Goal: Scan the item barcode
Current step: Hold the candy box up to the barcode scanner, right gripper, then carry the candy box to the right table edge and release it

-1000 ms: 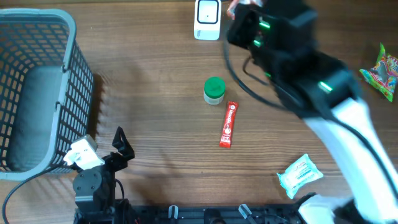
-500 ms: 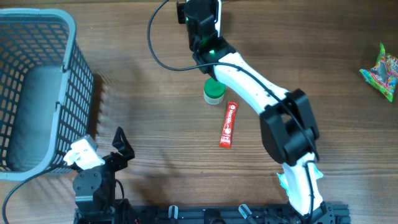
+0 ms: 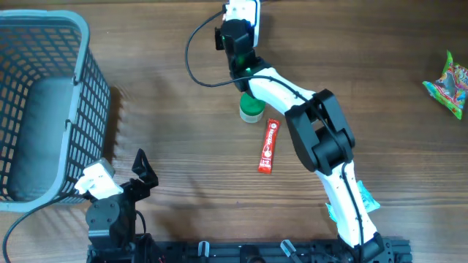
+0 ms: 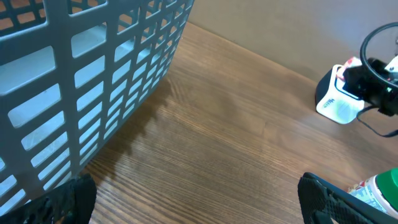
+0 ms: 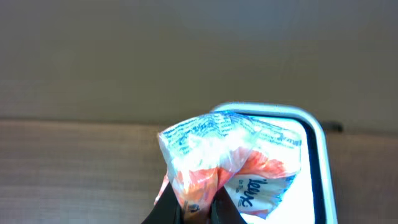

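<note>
Right gripper: the two fingers are pressed together on the lower corner of a crinkled packet, which is lifted clear of the table.
Packet: white film with blue print and an orange part. It is presented just in front of the scanner, whose rounded white frame is seen behind its right side.
Scanner place: it stands at the far edge of the table, about the middle, and the right arm is stretched across to it.
Left gripper: the fingers are spread wide apart and nothing is between them. It rests near the front edge, just beside the basket.
Basket: grey with slotted walls, placed at the left side.
Jar: it has a green lid, stands upright, and is partly covered by the right arm.
Red sachet: it is laid flat just beside the jar, on the near side.
Candy bag: colourful, seen at the far right, well apart from the other things.
</note>
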Controlling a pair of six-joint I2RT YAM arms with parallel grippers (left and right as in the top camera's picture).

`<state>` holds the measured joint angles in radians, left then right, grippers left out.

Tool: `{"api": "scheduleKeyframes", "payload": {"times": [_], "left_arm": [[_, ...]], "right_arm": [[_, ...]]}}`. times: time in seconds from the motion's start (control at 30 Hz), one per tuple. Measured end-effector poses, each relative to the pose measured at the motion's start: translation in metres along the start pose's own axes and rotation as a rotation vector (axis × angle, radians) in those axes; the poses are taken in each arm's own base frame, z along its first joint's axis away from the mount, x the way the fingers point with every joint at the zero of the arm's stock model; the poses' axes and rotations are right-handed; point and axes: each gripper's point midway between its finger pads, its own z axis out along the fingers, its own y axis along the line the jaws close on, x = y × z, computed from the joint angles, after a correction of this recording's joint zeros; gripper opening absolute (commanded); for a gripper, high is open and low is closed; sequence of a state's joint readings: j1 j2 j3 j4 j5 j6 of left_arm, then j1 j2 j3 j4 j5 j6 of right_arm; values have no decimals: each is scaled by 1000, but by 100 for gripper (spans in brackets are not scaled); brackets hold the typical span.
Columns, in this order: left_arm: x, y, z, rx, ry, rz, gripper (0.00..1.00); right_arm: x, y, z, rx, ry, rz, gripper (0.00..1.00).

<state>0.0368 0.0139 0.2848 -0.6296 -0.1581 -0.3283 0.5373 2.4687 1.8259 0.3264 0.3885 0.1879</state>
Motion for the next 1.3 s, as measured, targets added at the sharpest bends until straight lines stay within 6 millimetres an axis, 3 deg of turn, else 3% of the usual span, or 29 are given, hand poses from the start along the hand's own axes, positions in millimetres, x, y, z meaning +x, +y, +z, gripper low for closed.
{"api": "scheduleKeyframes", "payload": {"times": [0.23, 0.3, 0.33, 0.43, 0.5, 0.53, 0.6, 0.63, 0.7, 0.77, 0.83, 0.93, 1.0, 1.03, 1.1, 1.13, 1.23, 1.3], "left_arm": [[0, 0, 0, 0, 0, 0, 100], [0, 0, 0, 0, 0, 0, 100], [0, 0, 0, 0, 0, 0, 100], [0, 0, 0, 0, -1, 0, 100], [0, 0, 0, 0, 0, 0, 100], [0, 0, 0, 0, 0, 0, 100], [0, 0, 0, 0, 0, 0, 100], [0, 0, 0, 0, 0, 0, 100], [0, 0, 0, 0, 0, 0, 100], [0, 0, 0, 0, 0, 0, 100], [0, 0, 0, 0, 0, 0, 100], [0, 0, 0, 0, 0, 0, 100], [0, 0, 0, 0, 0, 0, 100], [0, 0, 0, 0, 0, 0, 100], [0, 0, 0, 0, 0, 0, 100], [0, 0, 0, 0, 0, 0, 100], [0, 0, 0, 0, 0, 0, 100], [0, 0, 0, 0, 0, 0, 100]], "right_arm": [[1, -9, -6, 5, 76, 26, 4], [-14, -9, -16, 5, 86, 11, 4], [-47, -11, -34, 6, 74, 2, 4], [-96, -43, -80, 130, 108, -60, 4], [-127, -92, -117, 306, 131, -96, 4], [-129, -119, -129, 391, 174, -120, 4], [-110, -192, -150, 582, 321, -154, 4], [-88, -237, -161, 685, 426, -150, 4], [-59, -300, -174, 818, 541, -93, 4], [-17, -380, -194, 957, 689, 15, 4], [17, -437, -216, 1033, 790, 137, 4], [63, -503, -245, 1105, 882, 330, 4], [90, -530, -261, 1118, 926, 443, 5], [95, -536, -265, 1117, 932, 472, 12], [108, -549, -274, 1111, 947, 540, 60], [111, -554, -278, 1112, 942, 572, 100], [114, -554, -277, 1041, 973, 570, 100], [107, -537, -265, 926, 995, 588, 100]]}}
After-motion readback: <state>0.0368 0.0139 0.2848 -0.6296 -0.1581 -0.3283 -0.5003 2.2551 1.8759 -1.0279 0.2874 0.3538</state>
